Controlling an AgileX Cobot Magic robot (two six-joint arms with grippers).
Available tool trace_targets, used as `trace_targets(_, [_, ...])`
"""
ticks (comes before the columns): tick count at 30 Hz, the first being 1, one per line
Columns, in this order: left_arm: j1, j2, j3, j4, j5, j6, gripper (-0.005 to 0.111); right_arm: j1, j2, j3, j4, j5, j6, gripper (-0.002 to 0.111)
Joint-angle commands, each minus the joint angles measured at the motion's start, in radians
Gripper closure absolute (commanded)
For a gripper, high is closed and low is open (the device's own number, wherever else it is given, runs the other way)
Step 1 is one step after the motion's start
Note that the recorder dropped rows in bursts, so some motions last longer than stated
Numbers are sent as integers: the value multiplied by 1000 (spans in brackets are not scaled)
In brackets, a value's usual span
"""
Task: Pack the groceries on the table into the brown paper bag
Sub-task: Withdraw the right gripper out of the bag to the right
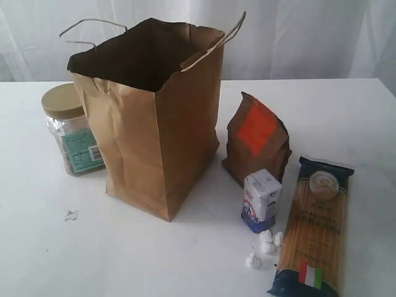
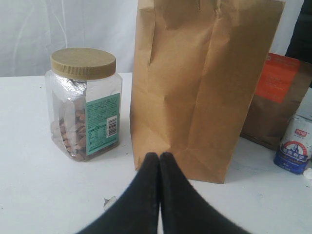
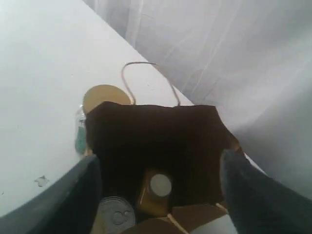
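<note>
Your left claw closed, empty | right claw spread wide above bag | jar upright left of bag, left claw nearer

Bright even light, soft shadows, glaring table, brown paper bag interior murky, right wrist view blurry
</note>
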Motion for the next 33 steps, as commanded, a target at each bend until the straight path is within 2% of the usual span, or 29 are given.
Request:
trace_targets(1, [-4,-4,4,1,-3,-6,107,109,38,-5,-8,-21,-110,29])
trace_targets(3, [-4,-4,4,1,-3,-6,107,153,61,-5,-8,-97,-167,25])
trace_targets(9, [-4,-4,4,1,-3,-6,107,201,129,-5,14,-306,-180,25])
trace_targets(17, [-4,-4,4,1,-3,-6,107,201,203,-5,43,-313,-93,27])
trace_targets(21, [-4,-4,4,1,-3,-6,107,201,168,-5,38,-294,-41,34])
trace_targets(25, [-4,-4,4,1,-3,-6,107,201,113,7,30,-193,-12,41])
trace_targets(29, [-4,-4,4,1,-3,-6,107,197,11,100,-2,-195,48,42])
trace_targets(33, [-4,-4,4,1,-3,-6,107,197,-139,242,-157,-222,212,42])
